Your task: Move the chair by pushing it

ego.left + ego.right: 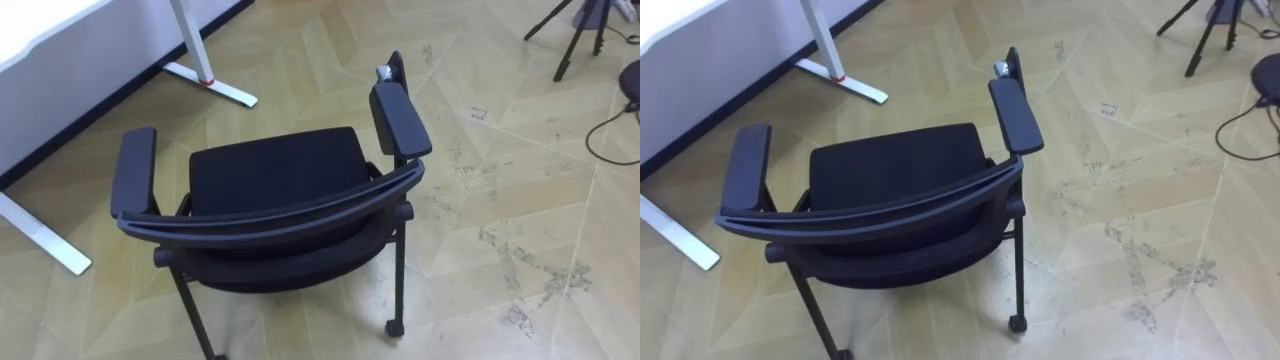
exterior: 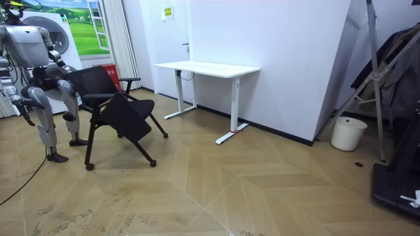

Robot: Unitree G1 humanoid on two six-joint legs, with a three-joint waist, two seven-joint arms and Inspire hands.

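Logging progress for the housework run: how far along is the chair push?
Done: the robot stands close behind the black chair, with the backrest right under the head camera. In hand: I cannot confirm any contact with the chair. Left: seemingly the whole push, since the chair stands on open wooden floor, apart from the white desk.

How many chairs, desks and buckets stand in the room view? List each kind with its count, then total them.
chair: 1
desk: 1
bucket: 1
Total: 3
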